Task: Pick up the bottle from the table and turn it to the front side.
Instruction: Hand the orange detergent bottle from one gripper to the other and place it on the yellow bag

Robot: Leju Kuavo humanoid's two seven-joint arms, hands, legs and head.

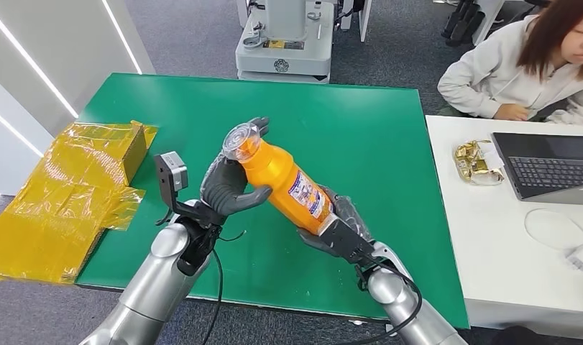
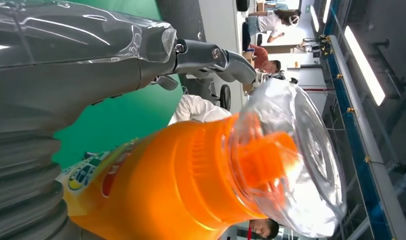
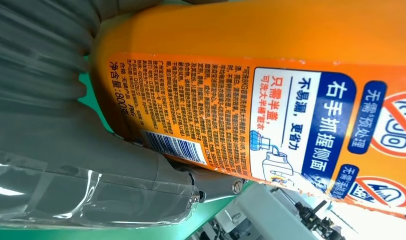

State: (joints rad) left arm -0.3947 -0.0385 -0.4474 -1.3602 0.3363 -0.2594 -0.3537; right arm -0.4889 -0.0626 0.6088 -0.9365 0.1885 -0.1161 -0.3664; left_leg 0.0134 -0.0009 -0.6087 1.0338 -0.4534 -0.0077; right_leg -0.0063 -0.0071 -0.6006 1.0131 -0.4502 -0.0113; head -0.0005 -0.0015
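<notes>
An orange bottle (image 1: 285, 178) with a clear cap (image 1: 242, 141) hangs tilted above the green table (image 1: 360, 129), cap toward the far left. My left hand (image 1: 229, 187) grips its neck and shoulder. Around the base, my right hand (image 1: 337, 228) holds it from below. In the left wrist view the bottle (image 2: 175, 185) and its clear cap (image 2: 296, 165) loom close beside my left hand (image 2: 65, 75). Up close in the right wrist view is the back label (image 3: 271, 120) with small print and a barcode, next to my right hand (image 3: 65, 165).
Crumpled yellow plastic wrap (image 1: 65, 194) lies over the table's left edge. A white desk (image 1: 511, 237) at right carries a laptop (image 1: 547, 169), a gold wrapper (image 1: 476, 162) and a cable. A person (image 1: 525, 65) sits behind it. A robot base (image 1: 285, 43) stands beyond the table.
</notes>
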